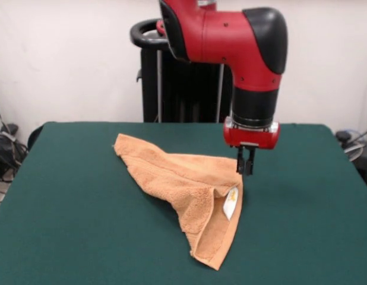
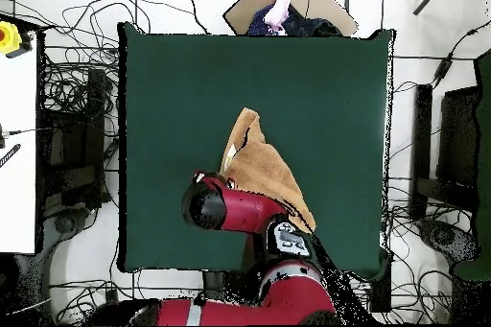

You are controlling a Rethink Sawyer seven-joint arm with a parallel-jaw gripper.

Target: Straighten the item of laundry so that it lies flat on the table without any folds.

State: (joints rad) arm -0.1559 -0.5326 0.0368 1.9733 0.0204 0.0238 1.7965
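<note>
The item of laundry (image 1: 183, 184), an orange-tan towel, lies crumpled and folded over itself near the middle of the green table (image 1: 70, 208). One corner stretches to the far left and a doubled flap with a white tag (image 1: 231, 203) hangs toward the near edge. My gripper (image 1: 246, 171) hangs at the towel's right upper edge. Its thin black fingers are pressed together on the cloth, which rises toward them. In the overhead view the towel (image 2: 264, 165) shows as a rough triangle on the table (image 2: 326, 83), partly under the arm (image 2: 240, 210), which hides the gripper.
Bare green felt surrounds the towel on all sides. Cables and stands lie on the floor around the table. A cardboard box (image 2: 288, 2) with dark items sits beyond the table edge opposite the robot.
</note>
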